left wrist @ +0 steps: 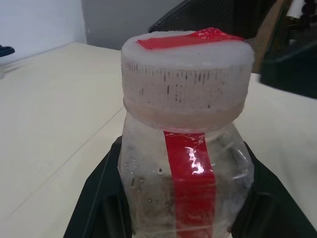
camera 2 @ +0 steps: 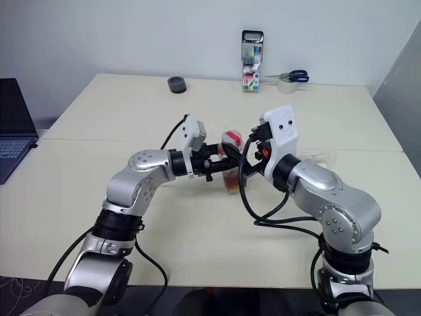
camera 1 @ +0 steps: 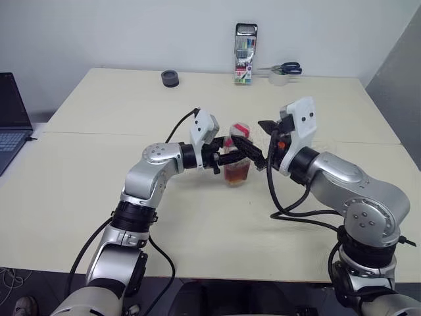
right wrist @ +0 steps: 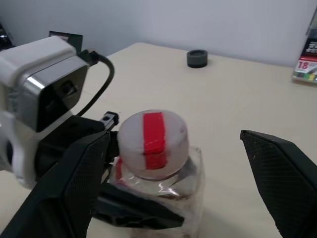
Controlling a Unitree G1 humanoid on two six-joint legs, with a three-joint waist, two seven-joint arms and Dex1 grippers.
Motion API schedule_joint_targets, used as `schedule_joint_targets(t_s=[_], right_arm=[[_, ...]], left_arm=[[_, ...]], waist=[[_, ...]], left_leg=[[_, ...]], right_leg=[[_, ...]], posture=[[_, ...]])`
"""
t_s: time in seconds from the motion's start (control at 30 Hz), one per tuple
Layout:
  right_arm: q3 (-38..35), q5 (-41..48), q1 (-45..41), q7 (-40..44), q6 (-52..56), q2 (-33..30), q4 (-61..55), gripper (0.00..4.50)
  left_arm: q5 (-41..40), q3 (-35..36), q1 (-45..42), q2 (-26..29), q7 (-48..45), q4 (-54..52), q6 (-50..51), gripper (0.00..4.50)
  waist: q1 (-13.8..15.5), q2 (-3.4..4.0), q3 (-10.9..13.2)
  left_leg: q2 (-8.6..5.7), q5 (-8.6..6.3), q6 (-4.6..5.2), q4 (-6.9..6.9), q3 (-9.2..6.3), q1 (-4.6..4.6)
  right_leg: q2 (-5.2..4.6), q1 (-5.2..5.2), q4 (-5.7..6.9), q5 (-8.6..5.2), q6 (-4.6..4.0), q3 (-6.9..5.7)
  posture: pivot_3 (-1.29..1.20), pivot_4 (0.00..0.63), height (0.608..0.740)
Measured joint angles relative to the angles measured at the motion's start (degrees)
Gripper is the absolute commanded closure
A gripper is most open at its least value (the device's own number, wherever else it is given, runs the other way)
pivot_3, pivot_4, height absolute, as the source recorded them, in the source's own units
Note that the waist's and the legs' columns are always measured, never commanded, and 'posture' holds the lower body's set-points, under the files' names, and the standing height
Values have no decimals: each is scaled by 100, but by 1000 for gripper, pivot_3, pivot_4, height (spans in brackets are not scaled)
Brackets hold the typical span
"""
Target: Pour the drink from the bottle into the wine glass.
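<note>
My left gripper [camera 1: 245, 155] is shut on the bottle [left wrist: 185, 163], holding it upright over the middle of the table [camera 1: 79, 197]. The bottle is clear, with a red strip down its side and a white cap [right wrist: 153, 141] crossed by red tape. The reddish-brown drink [camera 1: 237, 174] fills its lower part. My right gripper [right wrist: 173, 183] is open, its two black fingers [right wrist: 282, 173] spread wide on either side of the cap without touching it. Of the wine glass I make out just a faint clear edge [camera 2: 323, 157] behind my right forearm.
A laptop [camera 1: 10, 125] sits off the table's left edge. Along the far edge are a black tape roll [camera 1: 170, 78], an upright box of pens [camera 1: 245, 54], scissors [camera 1: 286, 68] and a clear tape roll [camera 1: 279, 79]. A seam crosses the table behind the arms.
</note>
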Motion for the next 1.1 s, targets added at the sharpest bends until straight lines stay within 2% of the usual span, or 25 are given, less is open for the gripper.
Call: schedule_joint_targets(t_s=[0.13, 0.37, 0.47, 0.6, 0.7, 0.83, 0.93, 1.1], right_arm=[[-3, -51, 28, -50, -36, 126, 0, 0], [8, 64, 122, 2, -55, 246, -69, 2340], [-15, 68, 128, -22, -103, 259, -123, 3027], [-11, 63, 137, -32, -128, 265, -129, 4451], [5, 59, 113, 20, -179, 212, -89, 4484], [10, 65, -161, 585, -376, -315, 273, 4484], [-147, 92, -316, 784, -491, -448, 522, 3876], [-472, 384, -342, 837, -468, -378, 568, 2209]], left_arm=[[0, -27, 0, -18, -2, 0, 1, 2622], [1, -29, 0, -109, 97, -4, 55, 2622], [3, -20, 11, -101, 143, -5, 116, 2622], [3, -18, 19, -100, 219, -8, 176, 2622], [-13, 3, 19, -108, 252, -55, 263, 2622], [-153, 4, -20, -15, 27, -97, 346, 2622], [-189, 8, -162, 7, -27, -97, 369, 2622], [-192, 31, -256, -1, -124, -83, 240, 2622]], waist=[[-25, 0, 0], [-54, 0, 0], [-74, 0, 0], [-88, 0, 0], [-89, 0, 0], [-88, 1, 0], [-88, 1, 0], [-92, 1, 0]], left_leg=[[0, 0, 0, 0, 0, -1], [0, 0, 0, 0, 0, -2], [0, 0, 0, 0, -2, -2], [0, 0, 0, 0, -1, -2], [0, 0, 0, 0, 0, -3], [-2, 0, 1, 1, -2, -3], [-2, 1, 1, 1, -1, -4], [-1, 1, 1, 1, 1, -7]], right_leg=[[0, -1, 1, 0, 0, 0], [0, -4, 3, 0, 0, 0], [0, -4, 5, 0, 0, -1], [0, -6, 7, 0, 0, 0], [0, -6, 6, 0, 0, 1], [0, -6, 5, 0, 0, -1], [0, -6, 5, 0, 0, 0], [0, -9, 5, 0, 0, 3]], posture=[[0, 150, 740], [0, 150, 740], [0, 150, 740], [0, 150, 740], [0, 150, 740], [0, 150, 740], [0, 150, 740], [0, 150, 740]])
